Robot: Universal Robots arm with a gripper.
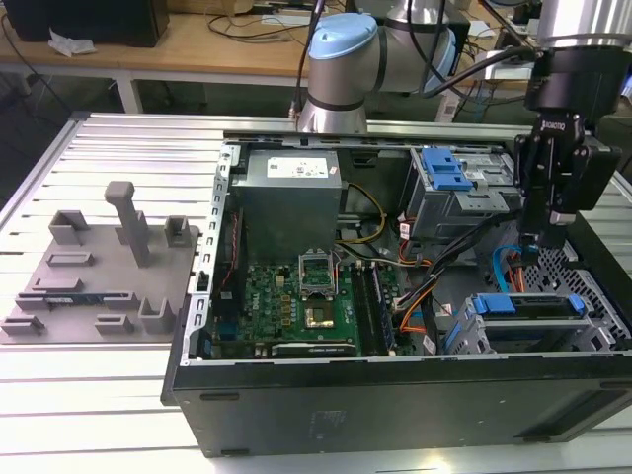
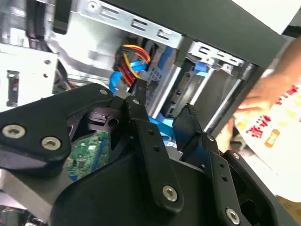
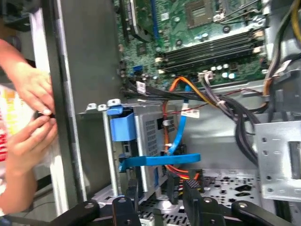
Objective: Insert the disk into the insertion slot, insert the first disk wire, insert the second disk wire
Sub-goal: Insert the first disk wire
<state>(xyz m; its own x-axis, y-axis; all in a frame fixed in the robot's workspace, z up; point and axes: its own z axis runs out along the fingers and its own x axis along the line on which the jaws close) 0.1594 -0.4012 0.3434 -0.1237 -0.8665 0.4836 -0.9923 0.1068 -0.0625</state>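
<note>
The disk (image 1: 525,306), in its bright blue caddy, sits inside the insertion slot (image 1: 462,334) at the case's front corner on the exterior view's right. In the first wrist view the disk (image 3: 151,134) is seated in the grey bay (image 3: 99,108), and a blue wire (image 3: 180,127) runs down to its back edge. Red, yellow and orange wires (image 2: 133,55) end in a black plug (image 2: 140,84) beside one fingertip. My gripper (image 1: 536,247) hangs just behind the disk. Its fingers (image 2: 137,110) stand open with no object between them (image 3: 160,193).
A taller grey cage with a blue latch (image 1: 444,170) stands behind the gripper. The motherboard (image 1: 296,296) and power supply (image 1: 288,202) fill the case's left. A person's hands (image 3: 30,101) are together just outside the case wall (image 3: 80,94). A grey fixture plate (image 1: 94,276) lies on the table.
</note>
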